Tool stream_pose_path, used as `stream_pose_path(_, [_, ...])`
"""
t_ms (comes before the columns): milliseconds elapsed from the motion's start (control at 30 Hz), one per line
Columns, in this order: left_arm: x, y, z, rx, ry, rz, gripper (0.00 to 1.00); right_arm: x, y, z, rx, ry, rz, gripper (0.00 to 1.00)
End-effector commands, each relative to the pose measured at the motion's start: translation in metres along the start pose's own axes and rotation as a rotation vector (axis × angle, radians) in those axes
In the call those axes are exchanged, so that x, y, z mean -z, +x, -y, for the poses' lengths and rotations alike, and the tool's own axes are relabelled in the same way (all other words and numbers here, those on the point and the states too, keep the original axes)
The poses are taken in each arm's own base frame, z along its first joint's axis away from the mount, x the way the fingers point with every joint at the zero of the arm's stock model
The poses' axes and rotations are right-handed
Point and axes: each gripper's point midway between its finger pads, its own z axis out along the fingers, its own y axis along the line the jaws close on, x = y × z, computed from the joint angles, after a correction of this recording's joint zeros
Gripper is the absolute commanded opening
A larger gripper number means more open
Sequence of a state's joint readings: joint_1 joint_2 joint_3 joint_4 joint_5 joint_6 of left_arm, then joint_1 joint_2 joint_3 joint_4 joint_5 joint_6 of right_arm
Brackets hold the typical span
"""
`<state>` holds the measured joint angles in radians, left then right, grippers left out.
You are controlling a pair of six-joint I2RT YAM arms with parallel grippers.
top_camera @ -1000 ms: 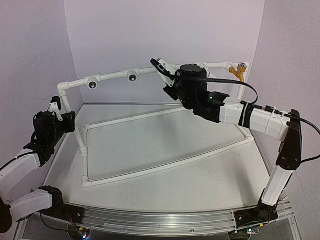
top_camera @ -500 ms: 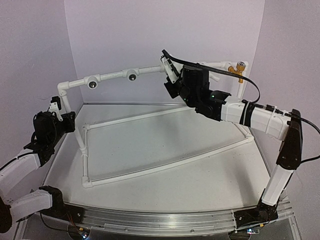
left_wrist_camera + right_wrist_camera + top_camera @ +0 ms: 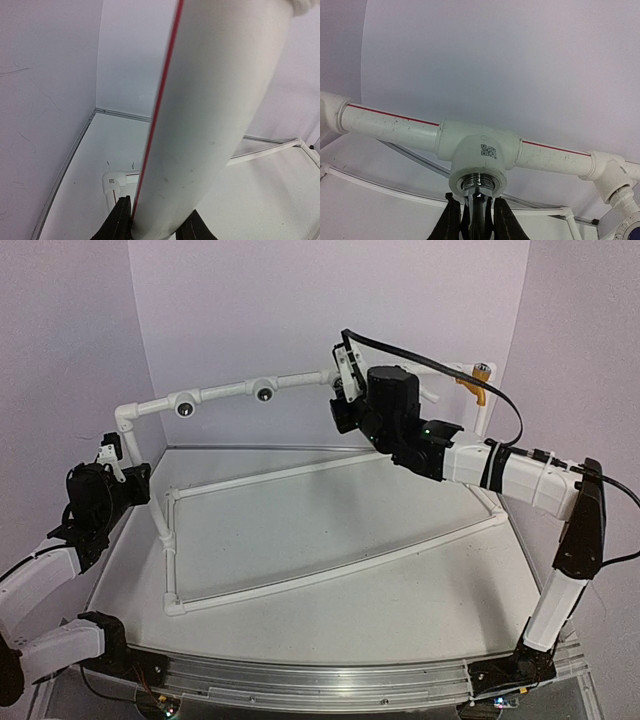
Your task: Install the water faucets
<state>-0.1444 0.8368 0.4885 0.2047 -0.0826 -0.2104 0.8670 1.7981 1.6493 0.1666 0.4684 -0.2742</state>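
Observation:
The silver-grey faucet (image 3: pixel 479 200) is held in my right gripper (image 3: pixel 477 212), which is shut on it. Its threaded end sits in the mouth of a white tee fitting (image 3: pixel 480 150) on the frame's top rail. In the top view my right gripper (image 3: pixel 345 390) is up at that rail. The orange-yellow faucet (image 3: pixel 480 376) stands at the rail's right end. The white faucet is not clearly in view. My left gripper (image 3: pixel 128 472) is shut on the frame's left upright pipe (image 3: pixel 210 110), which fills the left wrist view between the fingers (image 3: pixel 120 220).
Two open tee fittings (image 3: pixel 185 407) (image 3: pixel 264 392) face forward on the top rail. The white pipe frame's base (image 3: pixel 330 575) lies on the table. Walls close in at the back and both sides. A round white part with a blue centre (image 3: pixel 631 231) shows at the lower right.

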Motion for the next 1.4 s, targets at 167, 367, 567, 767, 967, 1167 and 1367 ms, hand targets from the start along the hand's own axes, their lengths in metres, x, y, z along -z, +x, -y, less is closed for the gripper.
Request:
stream_pose_path(167, [0.008, 0.022, 0.025, 0.146, 0.119, -0.094, 0.0, -0.009, -0.028, 0.018, -0.297, -0.07, 0.123, 0.0])
stream_pose_path(367, [0.009, 0.021, 0.026, 0.147, 0.123, -0.093, 0.0, -0.011, -0.023, 0.021, -0.394, -0.082, 0.127, 0.0])
stream_pose_path(567, [0.009, 0.022, 0.027, 0.146, 0.127, -0.095, 0.0, -0.013, -0.015, 0.021, -0.471, -0.091, 0.133, 0.0])
stream_pose_path(767, [0.009, 0.022, 0.028, 0.146, 0.131, -0.095, 0.0, -0.017, -0.008, 0.019, -0.557, -0.102, 0.134, 0.0])
stream_pose_path(967, [0.01, 0.022, 0.029, 0.147, 0.136, -0.096, 0.0, -0.022, -0.002, 0.019, -0.66, -0.113, 0.139, 0.0])
stream_pose_path(1167, [0.01, 0.021, 0.03, 0.148, 0.141, -0.093, 0.0, -0.027, 0.006, 0.017, -0.773, -0.132, 0.141, 0.0])
stream_pose_path(1367, [0.011, 0.02, 0.031, 0.149, 0.144, -0.093, 0.0, -0.029, 0.009, 0.015, -0.887, -0.155, 0.148, 0.0])
